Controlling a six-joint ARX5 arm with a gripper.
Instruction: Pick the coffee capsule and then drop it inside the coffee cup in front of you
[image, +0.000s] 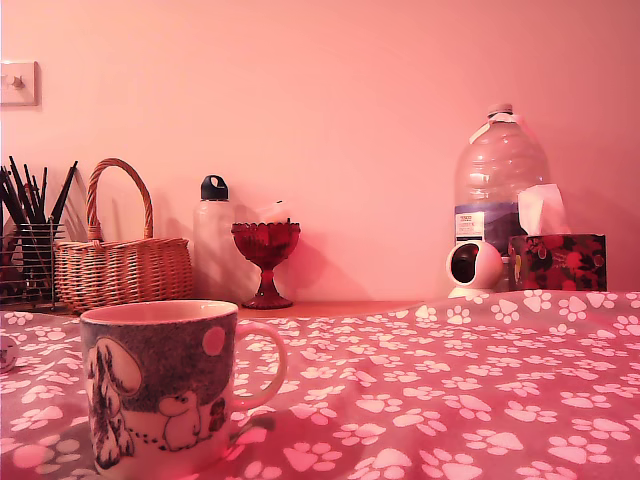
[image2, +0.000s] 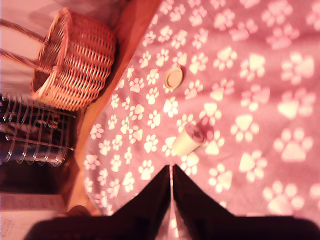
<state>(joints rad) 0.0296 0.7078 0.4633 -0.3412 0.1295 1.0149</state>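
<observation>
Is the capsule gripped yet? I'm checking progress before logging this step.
No: in the wrist view the coffee capsule lies on its side on the paw-print cloth, ahead of the gripper, whose fingertips meet with nothing between.

A paw-print cloth (image: 480, 380) (pink) carries the coffee cup (image: 165, 385) and two capsules (image2: 188, 140).

In the exterior view, the coffee cup (image: 170, 385) stands before the basket (image: 120, 262), goblet (image: 266, 258) rightward.
</observation>
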